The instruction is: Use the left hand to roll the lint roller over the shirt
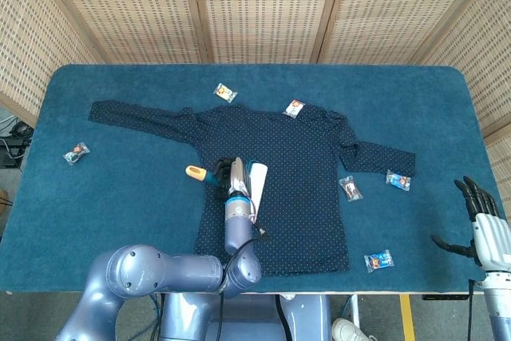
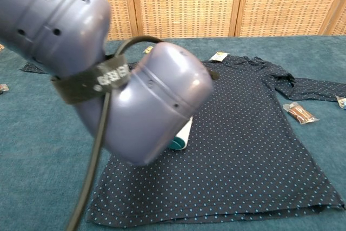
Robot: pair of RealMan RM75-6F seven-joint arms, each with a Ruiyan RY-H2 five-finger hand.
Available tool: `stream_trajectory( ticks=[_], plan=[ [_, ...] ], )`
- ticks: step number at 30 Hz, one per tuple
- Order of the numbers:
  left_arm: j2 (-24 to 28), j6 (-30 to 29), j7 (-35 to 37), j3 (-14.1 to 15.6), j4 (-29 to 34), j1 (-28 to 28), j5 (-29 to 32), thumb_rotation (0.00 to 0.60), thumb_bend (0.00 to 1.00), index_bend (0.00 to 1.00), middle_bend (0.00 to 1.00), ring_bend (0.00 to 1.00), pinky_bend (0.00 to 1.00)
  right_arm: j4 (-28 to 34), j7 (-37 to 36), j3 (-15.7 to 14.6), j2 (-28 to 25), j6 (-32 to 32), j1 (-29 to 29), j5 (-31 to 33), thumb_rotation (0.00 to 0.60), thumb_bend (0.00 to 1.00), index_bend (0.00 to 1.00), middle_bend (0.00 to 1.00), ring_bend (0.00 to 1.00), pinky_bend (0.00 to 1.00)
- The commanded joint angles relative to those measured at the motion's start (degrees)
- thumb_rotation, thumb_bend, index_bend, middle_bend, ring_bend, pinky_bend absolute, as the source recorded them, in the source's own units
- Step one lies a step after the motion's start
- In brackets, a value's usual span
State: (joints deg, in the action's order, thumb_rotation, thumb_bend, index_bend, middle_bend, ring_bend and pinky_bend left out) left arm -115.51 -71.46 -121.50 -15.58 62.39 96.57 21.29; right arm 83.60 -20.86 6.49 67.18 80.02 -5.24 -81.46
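Observation:
A dark navy dotted shirt (image 1: 307, 157) lies flat in the middle of the blue table. My left hand (image 1: 232, 176) grips the lint roller (image 1: 258, 182) by its teal handle, whose orange end (image 1: 194, 172) sticks out to the left. The white roll rests on the shirt's body, left of centre. In the chest view my left arm (image 2: 135, 96) fills the foreground and hides the hand; only a sliver of the lint roller (image 2: 182, 135) shows on the shirt (image 2: 248, 133). My right hand (image 1: 481, 218) hangs open off the table's right front corner, holding nothing.
Small sweet packets lie around the shirt: one at the collar (image 1: 295, 107), one behind it (image 1: 225, 92), one far left (image 1: 77, 152), and three to the right (image 1: 350, 188) (image 1: 398, 180) (image 1: 378, 259). A wicker screen (image 1: 255, 5) backs the table.

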Motion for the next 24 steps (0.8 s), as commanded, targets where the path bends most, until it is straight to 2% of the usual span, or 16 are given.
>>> stream_trajectory(
  ticks=[1,5,10,18,24],
  plan=[
    [-1.51,-0.37,-1.22,-1.81,-2.00,0.30,-0.72,0.600,1.00,0.91,0.91,0.81,0.72,-0.10,-0.32,0.13,-0.10,0.12,0.09,0.21,0.600,0.14,0.08,0.00,0.00,0.00],
    [-2.34,-0.66,-2.77,-3.10,-3.26,-0.57,-1.71,0.600,1.00,0.91,0.91,0.81,0.72,-0.34,-0.53,0.19,-0.13,0.12,0.13,0.35,0.600,0.14,0.09,0.00,0.00,0.00],
    [-1.02,-1.00,-3.05,-2.69,-1.60,-4.48,-2.99,0.600,1.00,0.91,0.91,0.81,0.72,-0.23,-0.26,0.11,-0.10,0.19,0.13,0.22,0.600,0.14,0.09,0.00,0.00,0.00],
    [3.77,-2.52,-2.45,0.58,3.41,-11.73,-5.59,0.600,1.00,0.91,0.91,0.81,0.72,0.53,0.88,-0.09,-0.13,0.81,0.23,-0.35,0.600,0.14,0.09,0.00,0.00,0.00],
    [9.72,-3.56,-0.77,2.39,9.29,-16.86,-7.73,0.600,1.00,0.91,0.91,0.81,0.72,1.13,1.70,-0.28,-0.14,1.22,0.28,-0.79,0.600,0.14,0.09,0.00,0.00,0.00]
  ],
)
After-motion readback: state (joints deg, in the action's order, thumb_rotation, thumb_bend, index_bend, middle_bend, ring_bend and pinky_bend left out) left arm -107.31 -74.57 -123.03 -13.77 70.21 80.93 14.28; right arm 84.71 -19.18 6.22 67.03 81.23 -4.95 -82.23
